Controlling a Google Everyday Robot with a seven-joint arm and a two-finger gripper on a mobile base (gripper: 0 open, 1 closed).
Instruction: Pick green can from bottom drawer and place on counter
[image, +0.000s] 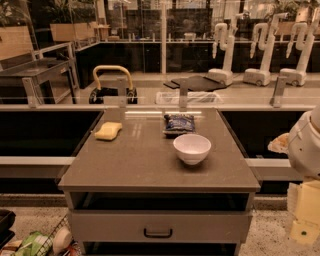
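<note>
1. Finding the gripper (302, 227) hanging low at the right edge under the white arm (306, 145), beside the drawer unit and well apart from everything on the counter (150, 167); not being able to tell whether spread or pressed together
2. Seeing no green can anywhere; judging it to be lying out of sight inside a drawer, with the task hardly begun
3. Noting the drawer (110, 226) with the dark handle sitting shut beneath a dark open slot; guessing the bottom drawer to be lying lower, at or past the lower edge of the view, and needing pulling out before any grasp
4. Reading the 3 things on top as lying loose rather than arranged: a yellow sponge (108, 131) resting flat at the back left, a blue snack bag (179, 123) lying at the back middle, a white bowl (192, 148) standing upright just in front of the bag
5. Judging the bare front-left stretch as offering the safest spot for setting the can down, away from the bowl
6. Taking in a smooth, grey-brown, stone-like top throwing faint reflections; a pale ledge (60, 107) with glass panels running behind it; at least 3 white robots (224, 75) parking beyond the glass; a speckled floor (277, 235) and a wire basket (50, 241) of packets sitting at the lower left
</note>
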